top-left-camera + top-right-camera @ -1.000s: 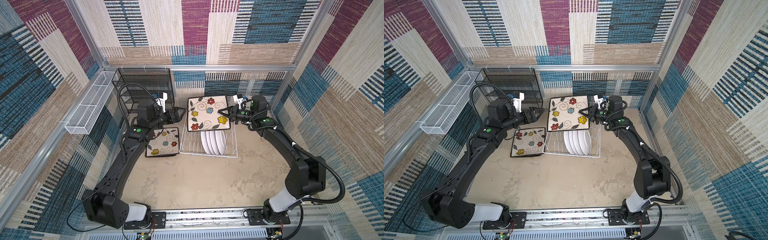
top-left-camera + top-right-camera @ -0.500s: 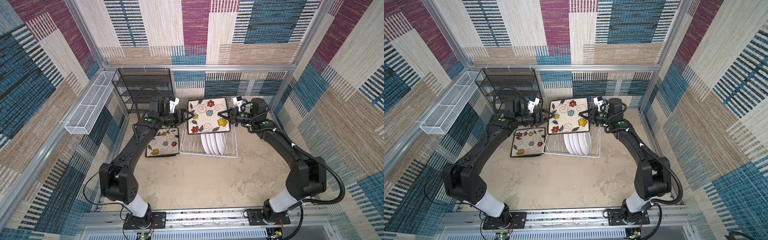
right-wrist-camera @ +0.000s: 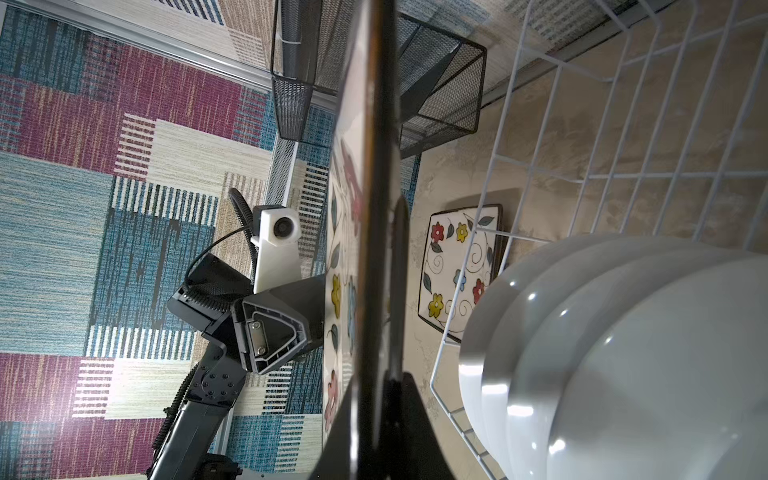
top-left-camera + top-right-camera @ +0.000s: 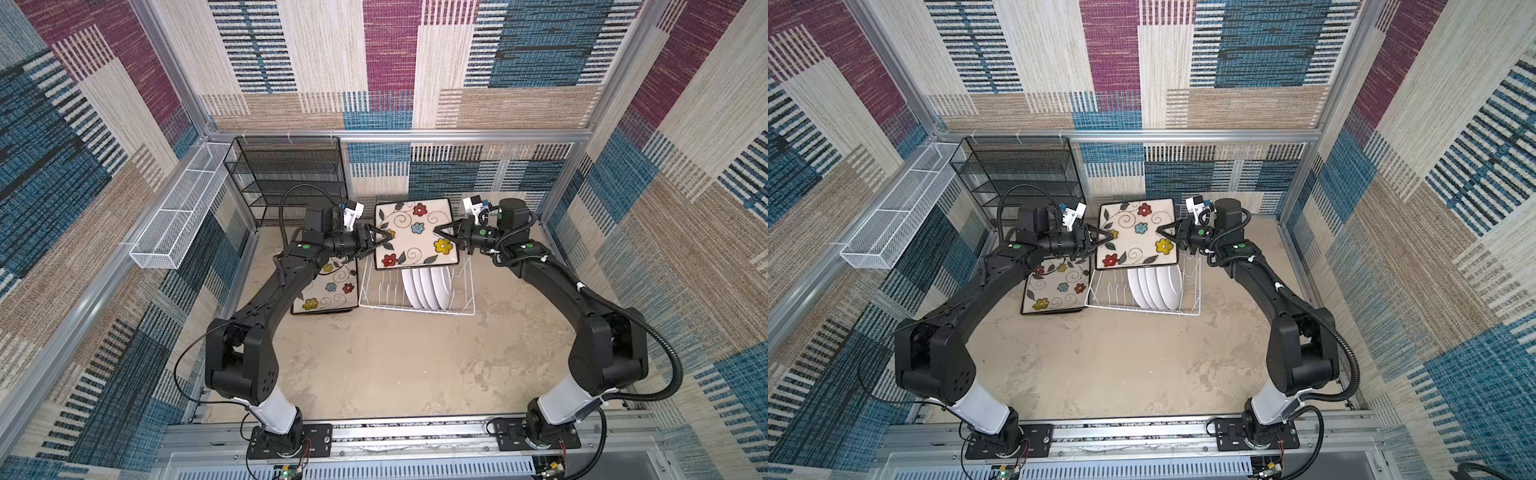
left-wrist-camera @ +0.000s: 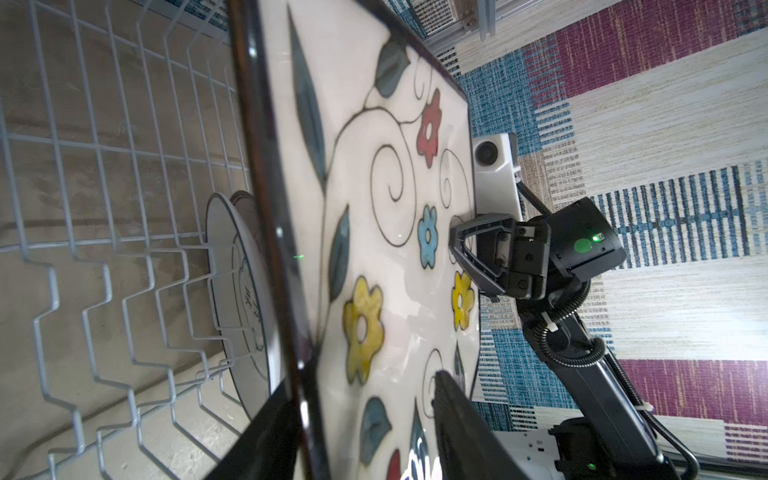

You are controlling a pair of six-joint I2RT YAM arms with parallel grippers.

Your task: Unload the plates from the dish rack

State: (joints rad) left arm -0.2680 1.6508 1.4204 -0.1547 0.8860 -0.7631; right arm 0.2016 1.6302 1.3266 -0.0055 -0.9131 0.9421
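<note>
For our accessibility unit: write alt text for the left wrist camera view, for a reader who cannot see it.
A square flowered plate fills the frame almost edge-on, the right gripper pinching its far edge and the left gripper straddling its near edge, jaws open. Beyond it, a round plate stands in the white wire dish rack.

black mesh shelf unit (image 4: 291,178) stands in the back left corner, several tiers high. long white mesh basket (image 4: 174,216) hangs on the left aluminium rail (image 4: 75,324) just beside it, split into compartments. tabletop (image 4: 395,365) is plain mottled beige, and the walls (image 4: 390,62) are woven patchwork in blue, maroon and cream
</note>
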